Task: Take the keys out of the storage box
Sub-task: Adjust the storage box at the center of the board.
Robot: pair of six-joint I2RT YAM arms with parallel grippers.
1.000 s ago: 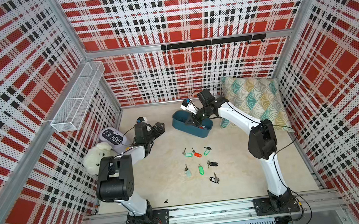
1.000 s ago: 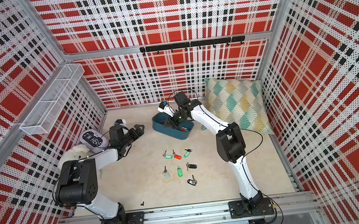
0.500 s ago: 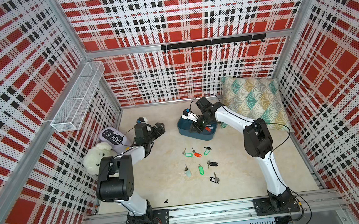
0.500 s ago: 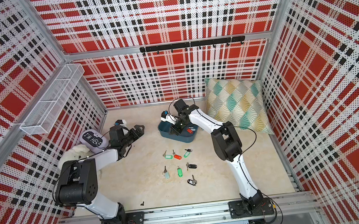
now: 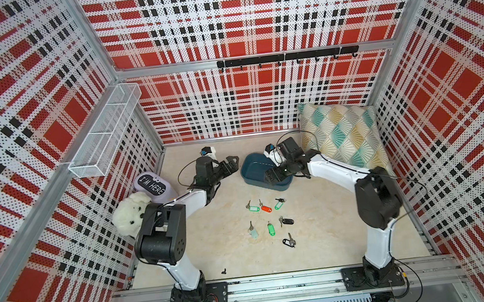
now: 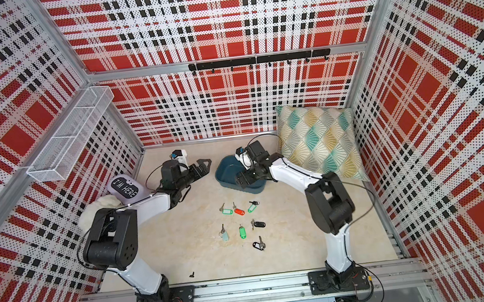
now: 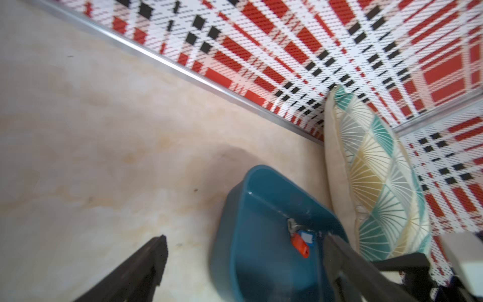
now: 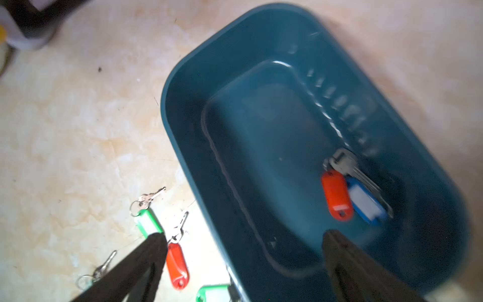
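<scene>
— Looking down in both top views, we count seven keys [image 5: 270, 229] scattered on the floor [image 5: 213, 237] in front of the storage box [image 5: 253, 172], but the right arm [image 5: 334, 169] hides part of the box's inside.
— The right wrist view fills that in for us: two more keys, one on a red tag [image 8: 335, 194] and one on a blue tag [image 8: 366, 202], lie side by side against an inner wall.
— And the right gripper [image 8: 244, 236]?
— We see its jaws spread wide, holding nothing, one finger over the box, one over the floor. The left gripper [image 7: 244, 245] is spread wide too, empty, just beside the box.
— The floor is pale, marbled beige; we see perforated red, white and black plaid walls [image 5: 245, 102] all round.
— The box is glossy teal plastic with rounded corners; a patterned pillow [image 5: 343, 135] sits in the back corner.
</scene>
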